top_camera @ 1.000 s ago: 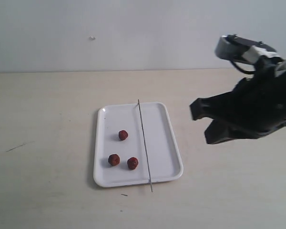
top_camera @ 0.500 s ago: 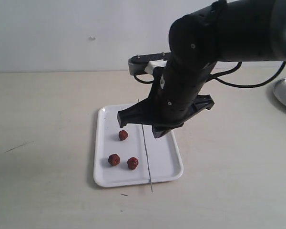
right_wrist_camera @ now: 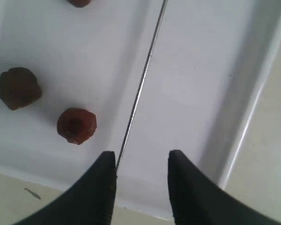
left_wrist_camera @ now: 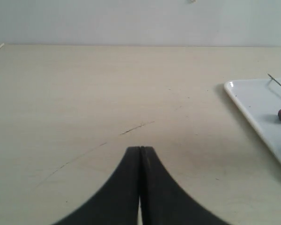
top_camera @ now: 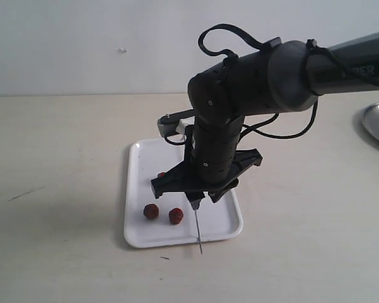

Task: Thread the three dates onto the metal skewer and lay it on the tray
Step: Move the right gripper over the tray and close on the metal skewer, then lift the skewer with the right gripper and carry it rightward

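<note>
Two fingers of my right gripper (right_wrist_camera: 141,157) stand apart, one tip just beside the metal skewer (right_wrist_camera: 140,84). Lower centre of the exterior view, it lies across the white tray (right_wrist_camera: 201,93), three dates (right_wrist_camera: 77,125) left of it. My left gripper (left_wrist_camera: 140,149) is pressed closed.

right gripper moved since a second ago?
Yes. The black right gripper swung left and down, from right of the flat white rectangular tray to above its near end, by the thin grey metal skewer.
</note>
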You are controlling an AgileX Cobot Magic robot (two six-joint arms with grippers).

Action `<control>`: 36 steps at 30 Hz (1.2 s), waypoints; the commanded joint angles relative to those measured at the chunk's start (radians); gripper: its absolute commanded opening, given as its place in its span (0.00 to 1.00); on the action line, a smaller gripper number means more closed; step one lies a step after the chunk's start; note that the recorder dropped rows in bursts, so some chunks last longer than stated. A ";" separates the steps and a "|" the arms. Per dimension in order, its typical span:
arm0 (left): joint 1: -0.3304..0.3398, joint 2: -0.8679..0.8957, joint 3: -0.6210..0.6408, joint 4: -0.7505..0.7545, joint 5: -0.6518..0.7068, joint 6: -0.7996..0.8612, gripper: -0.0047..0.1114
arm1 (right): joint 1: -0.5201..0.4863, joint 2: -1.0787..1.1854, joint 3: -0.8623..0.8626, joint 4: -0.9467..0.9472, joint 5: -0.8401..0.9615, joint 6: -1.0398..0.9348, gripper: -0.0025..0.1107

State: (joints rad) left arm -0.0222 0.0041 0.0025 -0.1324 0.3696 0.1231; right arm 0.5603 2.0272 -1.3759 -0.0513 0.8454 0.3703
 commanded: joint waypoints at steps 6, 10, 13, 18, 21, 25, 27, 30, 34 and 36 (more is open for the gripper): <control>0.002 -0.004 -0.002 -0.001 -0.011 -0.001 0.04 | 0.005 0.060 -0.008 0.020 -0.014 -0.009 0.36; 0.002 -0.004 -0.002 -0.001 -0.011 -0.001 0.04 | 0.005 0.071 -0.008 0.020 -0.035 -0.009 0.36; 0.002 -0.004 -0.002 -0.001 -0.011 -0.001 0.04 | 0.005 0.071 -0.008 0.020 -0.048 -0.009 0.36; 0.002 -0.004 -0.002 -0.001 -0.011 -0.001 0.04 | 0.005 0.072 -0.008 0.020 -0.074 -0.002 0.36; 0.002 -0.004 -0.002 -0.001 -0.011 -0.001 0.04 | 0.005 0.082 -0.008 0.020 -0.077 -0.002 0.36; 0.002 -0.004 -0.002 -0.001 -0.011 -0.001 0.04 | 0.005 0.101 -0.008 0.024 -0.079 -0.002 0.36; 0.002 -0.004 -0.002 -0.001 -0.011 -0.001 0.04 | 0.005 0.108 -0.008 0.024 -0.087 -0.002 0.36; 0.002 -0.004 -0.002 -0.001 -0.011 -0.001 0.04 | 0.005 0.114 -0.008 0.026 -0.091 0.000 0.34; 0.002 -0.004 -0.002 -0.001 -0.011 -0.001 0.04 | 0.005 0.116 -0.008 0.024 -0.091 0.054 0.22; 0.002 -0.004 -0.002 -0.001 -0.011 -0.001 0.04 | 0.005 0.116 -0.008 0.024 -0.091 0.091 0.12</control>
State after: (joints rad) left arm -0.0222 0.0041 0.0025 -0.1324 0.3696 0.1231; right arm 0.5603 2.1352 -1.3800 -0.0235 0.7593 0.4111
